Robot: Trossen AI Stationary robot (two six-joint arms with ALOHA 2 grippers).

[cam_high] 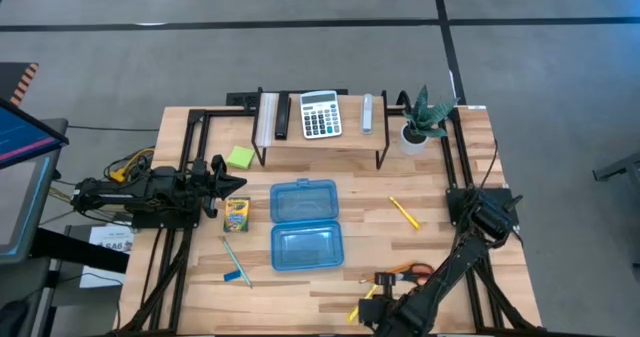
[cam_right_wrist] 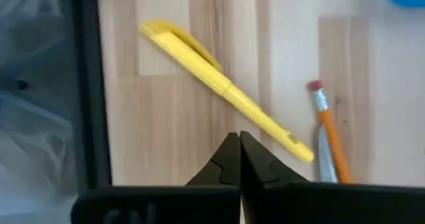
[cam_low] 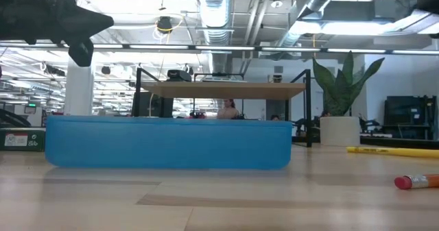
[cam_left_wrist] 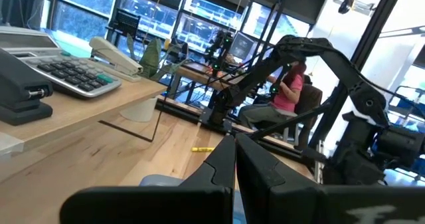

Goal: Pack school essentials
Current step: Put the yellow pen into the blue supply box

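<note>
The blue box [cam_high: 306, 223] lies open at the table's middle, lid flat beside base. The crayon box [cam_high: 237, 213], green sticky-note pad [cam_high: 240, 157] and blue pen [cam_high: 236, 262] lie to its left, and a yellow marker [cam_high: 403, 212] to its right. A second yellow marker [cam_right_wrist: 226, 91], an orange pencil [cam_right_wrist: 329, 127] and red-handled scissors [cam_high: 420, 270] lie near the front edge. My right gripper [cam_right_wrist: 238, 139] is shut, pointing down just beside that second marker, with nothing between its fingers. My left gripper [cam_left_wrist: 235, 159] is shut and waits at the table's left [cam_high: 236, 184]. My right gripper's shut fingertips [cam_right_wrist: 229, 147] stand right beside the middle of the yellow marker's barrel [cam_right_wrist: 255, 117], coming from above. Whether they touch it I cannot tell. The marker lies flat on the table.
A wooden riser [cam_high: 320, 142] at the back carries a calculator [cam_high: 320, 114], a stapler [cam_high: 368, 112] and a black item [cam_high: 282, 117]. A potted plant [cam_high: 420, 122] stands at the back right. Black frame rails [cam_high: 452, 167] run along the table's sides. A seated person [cam_left_wrist: 289, 91] shows beyond the table.
</note>
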